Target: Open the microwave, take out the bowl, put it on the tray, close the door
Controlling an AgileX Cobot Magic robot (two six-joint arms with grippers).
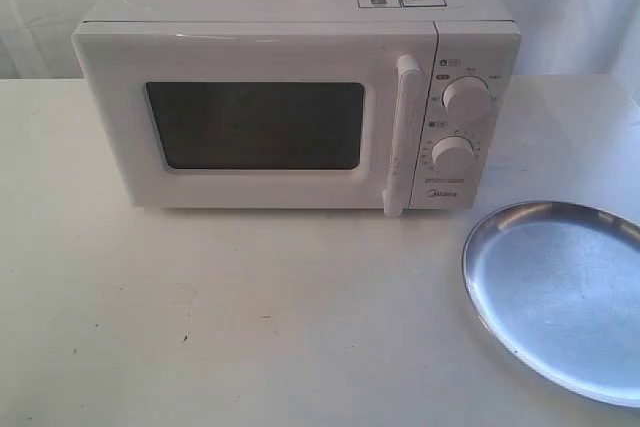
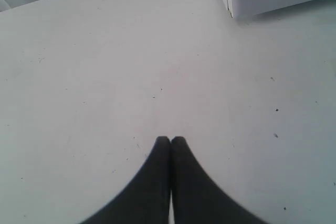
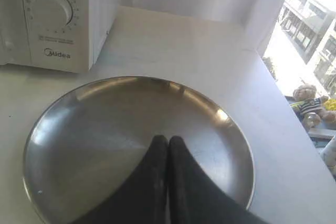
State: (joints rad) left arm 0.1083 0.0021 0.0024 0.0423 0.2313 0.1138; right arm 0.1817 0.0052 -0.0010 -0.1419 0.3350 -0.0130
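The microwave (image 1: 290,7) stands far on the table (image 1: 200,317) with its door (image 1: 260,57) fully shut, so the opening step is not yet begun. The bowl is not visible, and the dark window does not show whether it is inside. The tray (image 1: 560,292) lies near right under the right gripper (image 3: 168,139), whose jaws are pressed together and empty. The left gripper (image 2: 170,140), likewise closed on nothing, hangs over the table near a microwave corner. In my judgement, the next move calls for a gripper to reach the handle (image 1: 402,137) at the door's right edge and pull.
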